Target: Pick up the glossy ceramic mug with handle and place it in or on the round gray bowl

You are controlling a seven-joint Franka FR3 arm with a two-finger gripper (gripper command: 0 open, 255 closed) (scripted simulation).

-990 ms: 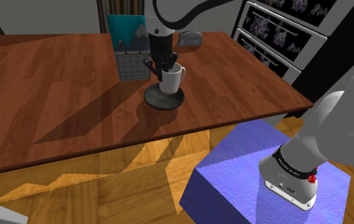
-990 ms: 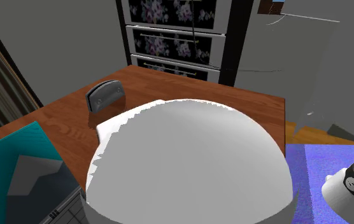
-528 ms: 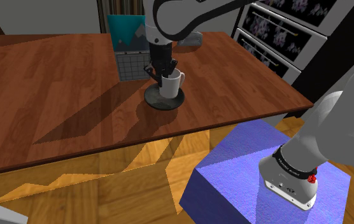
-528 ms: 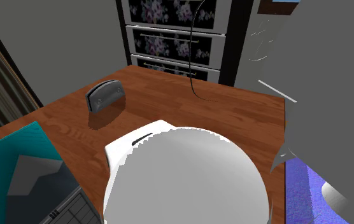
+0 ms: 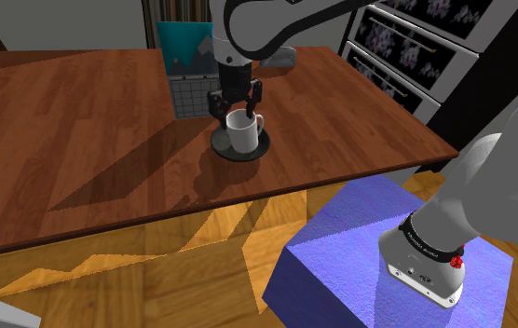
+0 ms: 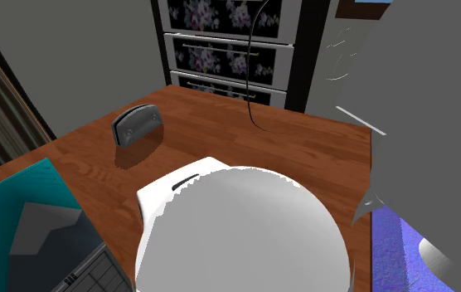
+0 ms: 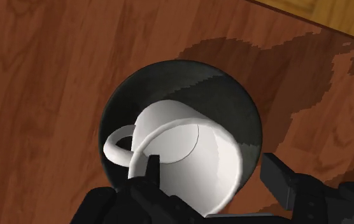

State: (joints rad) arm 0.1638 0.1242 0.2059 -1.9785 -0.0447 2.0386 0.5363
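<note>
Brown wooden bench point(image 5: 80, 112) carries a round dark grey bowl point(image 7: 233, 108) with the glossy white handled mug point(image 7: 188, 153) upright inside it; I see my black end effector point(image 5: 237, 100) released, fingers point(image 7: 276, 178) spread around the rim.

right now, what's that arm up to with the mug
The white arm's black tool hangs open right over a glossy white mug with a handle. The mug stands upright in the round dark grey bowl on the brown wooden table. The fingers are apart and do not clasp it, so the placing looks done.
</note>
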